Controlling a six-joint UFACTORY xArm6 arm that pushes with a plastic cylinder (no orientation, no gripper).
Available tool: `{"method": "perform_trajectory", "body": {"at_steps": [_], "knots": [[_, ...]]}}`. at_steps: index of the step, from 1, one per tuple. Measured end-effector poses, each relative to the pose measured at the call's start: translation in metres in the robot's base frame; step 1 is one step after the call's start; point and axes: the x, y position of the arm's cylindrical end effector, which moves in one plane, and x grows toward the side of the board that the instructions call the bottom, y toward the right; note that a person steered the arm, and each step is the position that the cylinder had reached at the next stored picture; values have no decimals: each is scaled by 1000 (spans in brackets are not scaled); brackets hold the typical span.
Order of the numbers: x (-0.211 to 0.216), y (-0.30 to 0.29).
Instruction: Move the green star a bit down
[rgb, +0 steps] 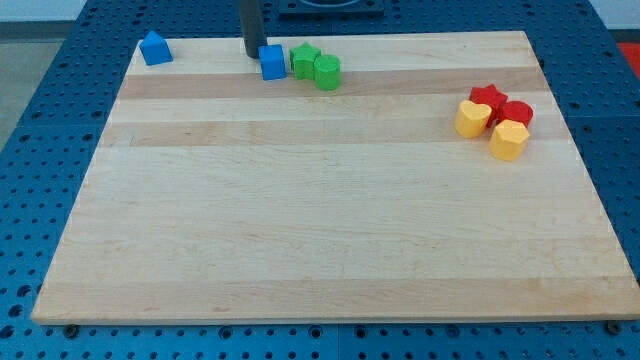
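Eight small blocks sit on the pale wooden desk (320, 200), all of them toward its far side. The dark rod comes down from the view's top, where its upper length is cut off by the frame, and my tip (252, 55) touches down near the far edge, just left of a blue cube (272, 62). Whether the tip actually touches the cube is hard to tell from here. This tool is a plain rod, with nothing on it to open or close.

Right of the blue cube, touching or nearly so, sits the green star (304, 60), its points soft and hard to make out. A green cylinder (327, 71) presses against the star's right side, slightly nearer. Far off to the left, close to the corner, stands a lone blue block (154, 48) with a peaked top.

Well apart, over at the right, four blocks huddle together: a red star (488, 97), a red cylinder (517, 112), a yellow heart (472, 119) and a yellow block (508, 140) whose shape is unclear.
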Motion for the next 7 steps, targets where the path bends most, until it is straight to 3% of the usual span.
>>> {"method": "perform_trajectory", "body": {"at_steps": [3,5,7], "knots": [[-1,21],[-29,90],[-5,96]]}}
